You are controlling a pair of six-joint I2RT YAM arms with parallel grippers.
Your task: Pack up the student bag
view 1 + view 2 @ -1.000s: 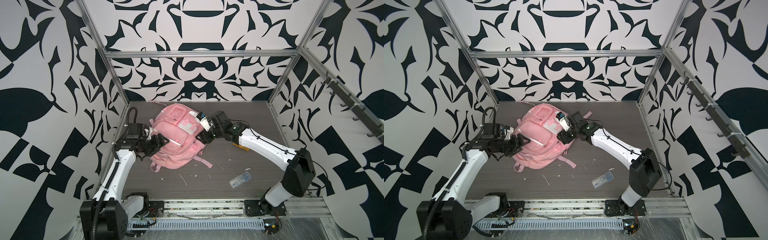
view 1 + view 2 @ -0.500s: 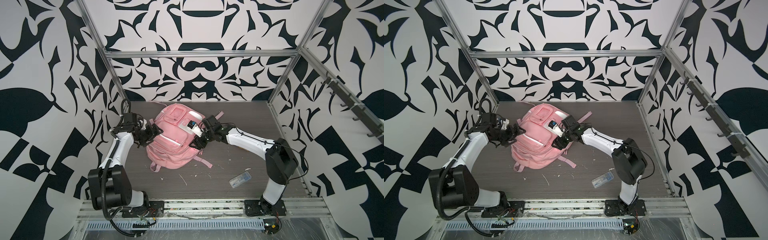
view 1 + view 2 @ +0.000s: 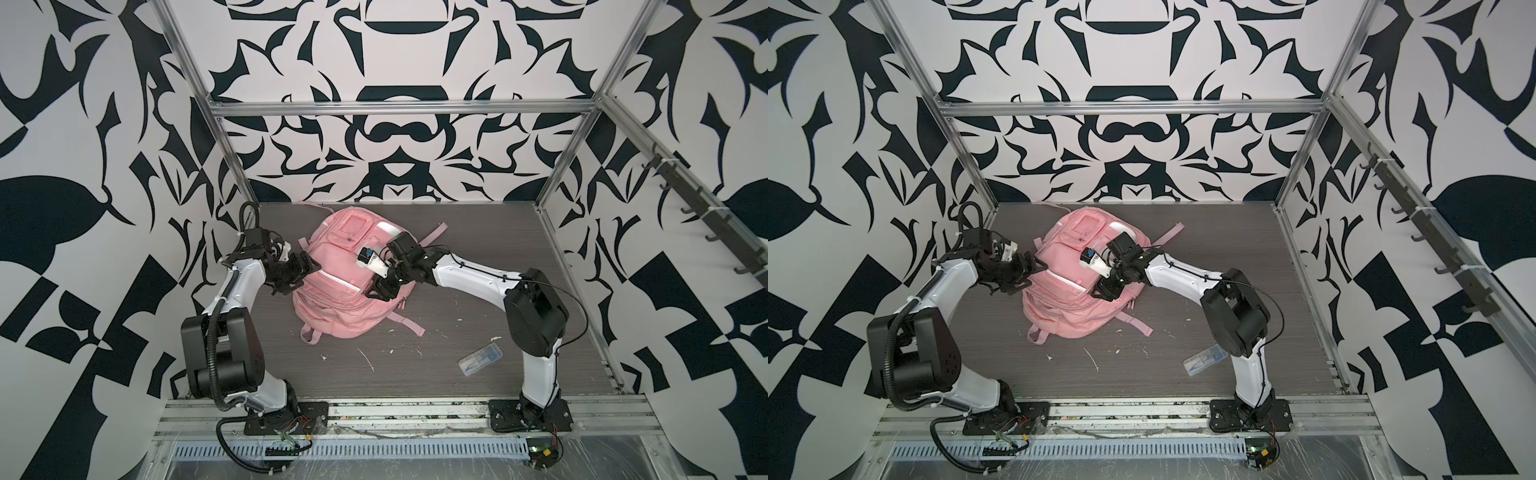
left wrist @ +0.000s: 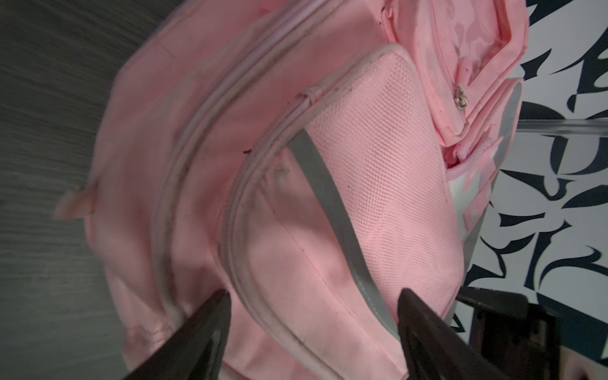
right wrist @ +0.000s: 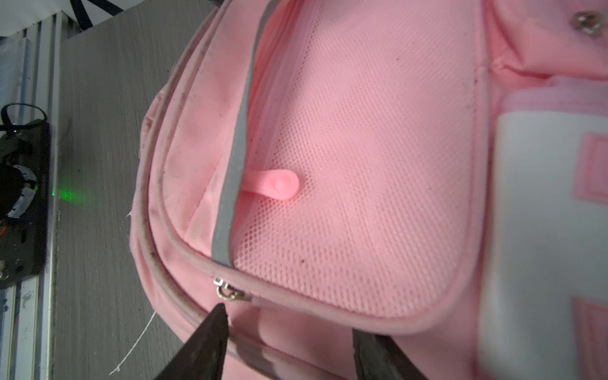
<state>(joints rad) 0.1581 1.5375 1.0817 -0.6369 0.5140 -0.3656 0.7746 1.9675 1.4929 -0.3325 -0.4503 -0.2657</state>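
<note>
Left gripper (image 3: 306, 269) fingers spread wide, released, against the student bag (image 3: 336, 299)'s left side. Right gripper (image 3: 379, 291) fingers parted on its right flank, beside a zip pull (image 5: 227, 292).

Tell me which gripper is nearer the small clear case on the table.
Right. The right gripper is on the side of the student bag facing the small clear case, well short of it; the left gripper is at the bag's opposite edge, farther.
</note>
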